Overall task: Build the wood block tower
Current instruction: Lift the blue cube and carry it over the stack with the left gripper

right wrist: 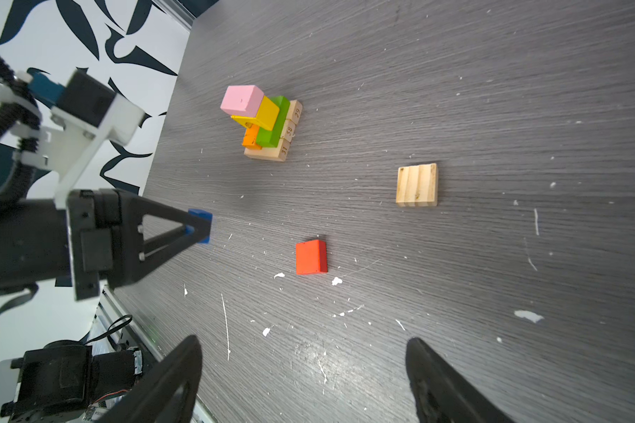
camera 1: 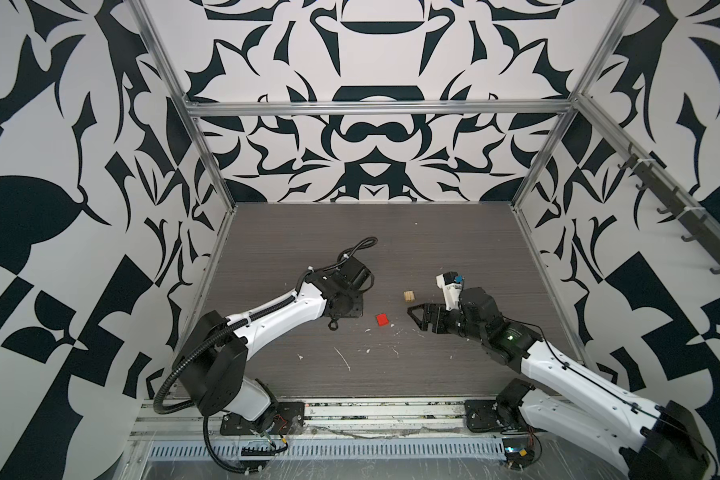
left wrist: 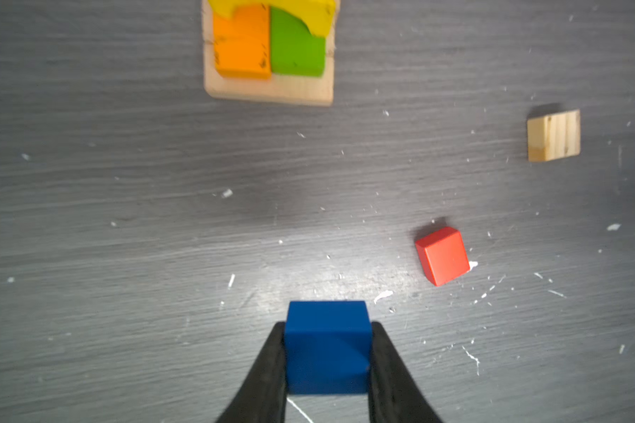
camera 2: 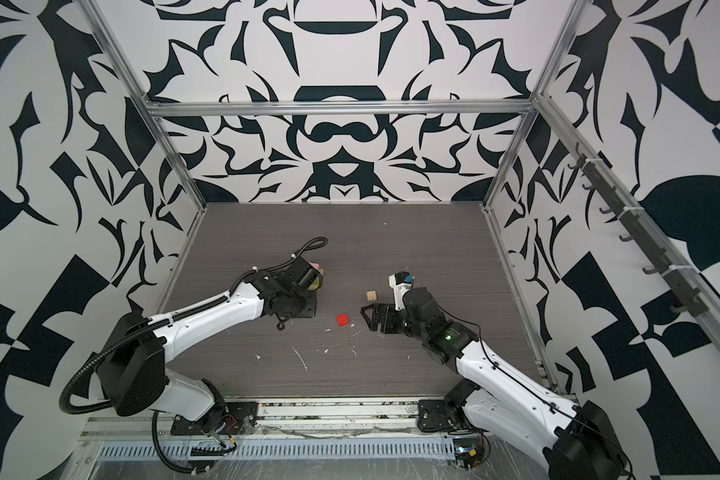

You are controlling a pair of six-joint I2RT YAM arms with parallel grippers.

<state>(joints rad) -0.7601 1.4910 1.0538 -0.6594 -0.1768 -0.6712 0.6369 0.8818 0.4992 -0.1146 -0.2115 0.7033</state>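
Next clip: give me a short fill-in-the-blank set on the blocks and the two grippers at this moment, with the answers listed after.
1. The left gripper is shut on the ___ block.
2. The topmost block of the tower is ___.
3. The right gripper is ___ and holds nothing.
4. Loose on the table lie the tan cube and the ___ block.

Missing words: blue; pink; open; red.
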